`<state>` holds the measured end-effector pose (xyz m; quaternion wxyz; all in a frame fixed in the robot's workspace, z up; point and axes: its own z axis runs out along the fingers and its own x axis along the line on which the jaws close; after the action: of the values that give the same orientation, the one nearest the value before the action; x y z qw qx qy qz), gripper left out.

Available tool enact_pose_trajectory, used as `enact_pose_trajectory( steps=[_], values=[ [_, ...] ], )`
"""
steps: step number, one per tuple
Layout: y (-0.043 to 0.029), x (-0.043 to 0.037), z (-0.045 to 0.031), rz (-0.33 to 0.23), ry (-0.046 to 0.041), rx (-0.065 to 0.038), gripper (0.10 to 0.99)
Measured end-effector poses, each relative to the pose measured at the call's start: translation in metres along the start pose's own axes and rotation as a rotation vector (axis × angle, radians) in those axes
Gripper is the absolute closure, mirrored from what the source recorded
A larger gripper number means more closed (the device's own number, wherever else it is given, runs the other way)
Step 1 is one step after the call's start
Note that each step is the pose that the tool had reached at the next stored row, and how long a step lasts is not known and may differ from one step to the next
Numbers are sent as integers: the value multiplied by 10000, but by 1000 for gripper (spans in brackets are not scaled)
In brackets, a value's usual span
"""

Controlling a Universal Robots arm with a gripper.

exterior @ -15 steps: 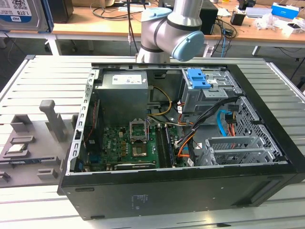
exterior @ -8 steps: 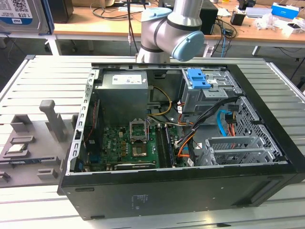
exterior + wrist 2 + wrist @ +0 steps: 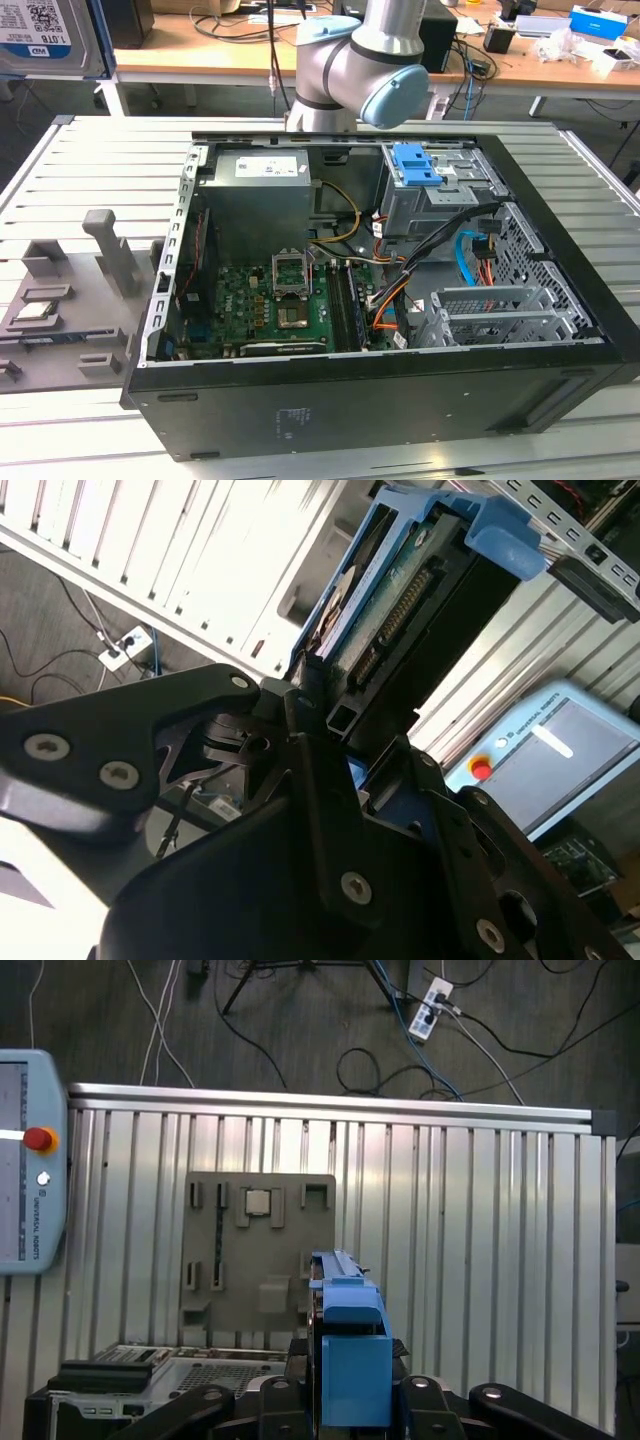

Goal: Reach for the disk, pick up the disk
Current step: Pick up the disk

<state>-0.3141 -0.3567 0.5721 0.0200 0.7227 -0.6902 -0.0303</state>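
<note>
The disk (image 3: 349, 1358) stands on edge between my black fingers (image 3: 430, 1400), high above the ribbed table. Its bright blue bracket faces the camera in the first wrist view. The second wrist view shows the disk's (image 3: 395, 605) green circuit-board side and connector, with the blue bracket (image 3: 500, 535) at the far end. My gripper (image 3: 335, 725) is shut on the disk's upper end. In the exterior view the disk (image 3: 50, 35), with its white barcode label and blue edge, hangs at the upper left corner, away from the computer case.
The open computer case (image 3: 380, 385) lies on the table, a blue clip (image 3: 415, 165) on its drive cage. A grey fixture plate (image 3: 260, 1260) carries a small silver chip (image 3: 260, 1201). A teach pendant (image 3: 25, 1160) rests at the table's edge. Cables run over the floor.
</note>
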Motion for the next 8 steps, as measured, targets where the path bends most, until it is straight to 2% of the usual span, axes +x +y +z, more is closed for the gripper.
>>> enact_pose_trajectory(
  steps=[8],
  values=[
    [-11,2,101,0,-1,0,722]
  ],
)
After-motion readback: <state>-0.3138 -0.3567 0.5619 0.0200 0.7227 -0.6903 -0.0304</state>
